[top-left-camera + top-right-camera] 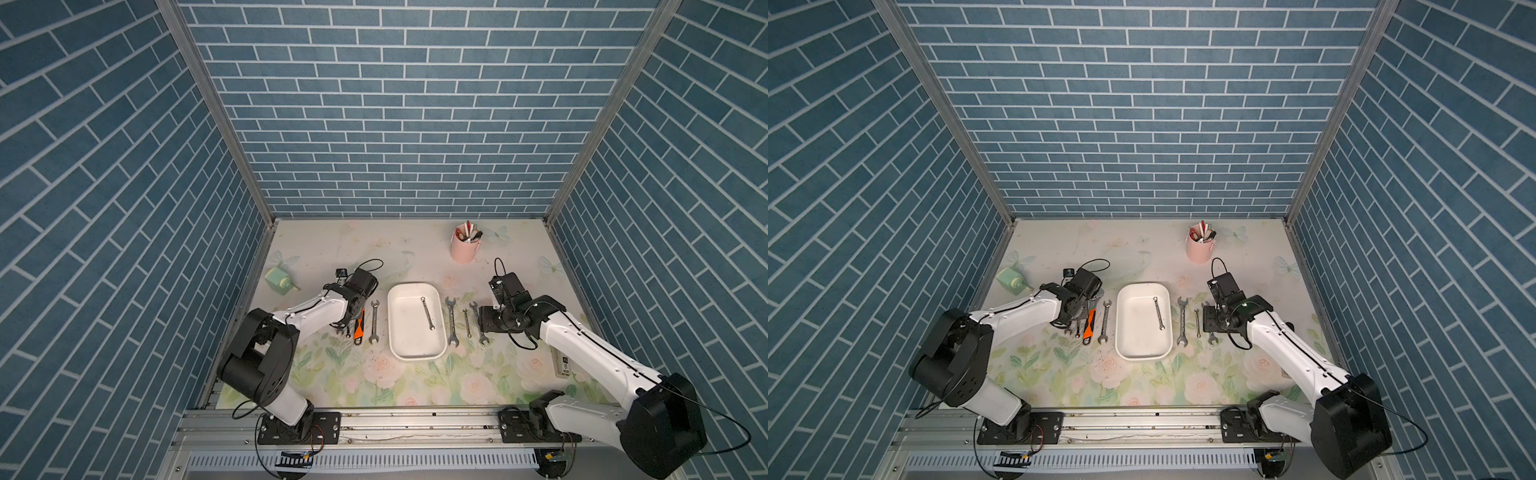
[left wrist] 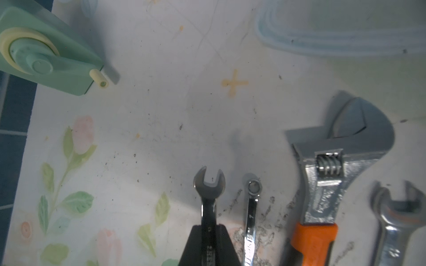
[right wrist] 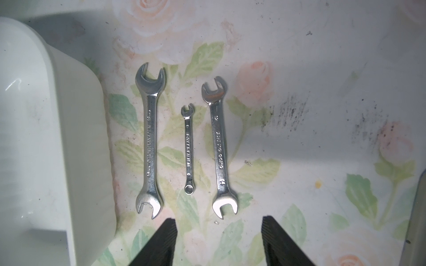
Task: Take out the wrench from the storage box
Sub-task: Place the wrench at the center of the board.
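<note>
**Now: one grip closed, one wide**

At the left, the left gripper [image 2: 208,228] has its fingers clamped on the shank of a small silver open-end wrench [image 2: 209,184], near an orange-handled adjustable wrench [image 2: 322,184]. The right gripper [image 3: 219,220] hangs with fingers apart over three silver wrenches [image 3: 188,149] lying side by side on the floral table [image 3: 299,69], just beside the shallow white plastic storage box [image 1: 409,332]. In both top views a slim silver wrench [image 1: 427,313] [image 1: 1158,313] lies slightly askew on that box's floor.

A shallow white storage box [image 1: 417,355], rounded at the corners, is seen at lower centre in both top views; a slim silver wrench [image 1: 427,313] is laid slanted inside, toward its right wall
</note>
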Robot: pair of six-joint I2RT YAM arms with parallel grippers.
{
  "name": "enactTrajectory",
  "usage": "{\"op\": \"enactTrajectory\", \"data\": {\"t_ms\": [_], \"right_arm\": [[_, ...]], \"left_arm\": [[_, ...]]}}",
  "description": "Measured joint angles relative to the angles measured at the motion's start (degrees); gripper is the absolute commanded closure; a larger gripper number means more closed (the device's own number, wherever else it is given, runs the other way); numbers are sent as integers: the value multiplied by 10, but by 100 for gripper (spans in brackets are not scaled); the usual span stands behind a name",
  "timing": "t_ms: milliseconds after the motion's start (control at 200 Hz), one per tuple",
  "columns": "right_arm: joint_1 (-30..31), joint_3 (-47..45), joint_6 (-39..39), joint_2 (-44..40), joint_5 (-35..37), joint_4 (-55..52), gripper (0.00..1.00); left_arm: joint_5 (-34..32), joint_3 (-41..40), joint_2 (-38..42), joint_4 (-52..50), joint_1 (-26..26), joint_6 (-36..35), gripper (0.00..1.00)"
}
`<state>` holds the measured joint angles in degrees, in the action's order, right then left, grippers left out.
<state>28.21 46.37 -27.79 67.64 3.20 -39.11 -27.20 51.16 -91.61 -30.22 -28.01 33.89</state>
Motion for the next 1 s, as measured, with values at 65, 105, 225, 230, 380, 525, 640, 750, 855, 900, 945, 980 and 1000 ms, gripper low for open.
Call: {"op": "enactTrajectory", "data": {"t_ms": [65, 105, 225, 230, 380, 525, 640, 750, 855, 900, 945, 980, 1000], "right_arm": [[0, 2, -5, 0, -2, -1, 38], [0, 5, -5, 0, -3, -3, 38], [0, 19, -9, 0, -6, -10, 38], [0, 19, -9, 0, -6, -10, 38], [1, 48, -14, 1, -12, -22, 39], [23, 87, -24, 15, -10, -37, 39], [68, 133, -39, 41, 2, -54, 39], [119, 184, -56, 75, 17, -66, 39], [162, 228, -74, 114, 30, -70, 39], [177, 246, -80, 134, 35, -71, 39], [191, 264, -85, 159, 39, -72, 39], [201, 280, -85, 181, 42, -72, 39], [205, 288, -87, 191, 44, -73, 39]], "left_arm": [[-1, -3, -8, 6, 0, 0, 96], [0, -4, -13, 11, 0, -1, 96], [2, -6, -25, 23, 0, -1, 96], [2, -7, -25, 23, 0, -1, 96], [3, -13, -35, 32, 0, 0, 94], [13, -15, -42, 37, 5, 4, 83], [21, -20, -42, 44, 9, 10, 70], [31, -28, -28, 49, 10, 10, 58], [45, -33, 2, 47, 10, 13, 51], [50, -33, 23, 44, 10, 16, 50], [54, -33, 47, 42, 11, 17, 50], [59, -33, 70, 40, 11, 18, 49], [63, -33, 84, 39, 12, 19, 49]]}}
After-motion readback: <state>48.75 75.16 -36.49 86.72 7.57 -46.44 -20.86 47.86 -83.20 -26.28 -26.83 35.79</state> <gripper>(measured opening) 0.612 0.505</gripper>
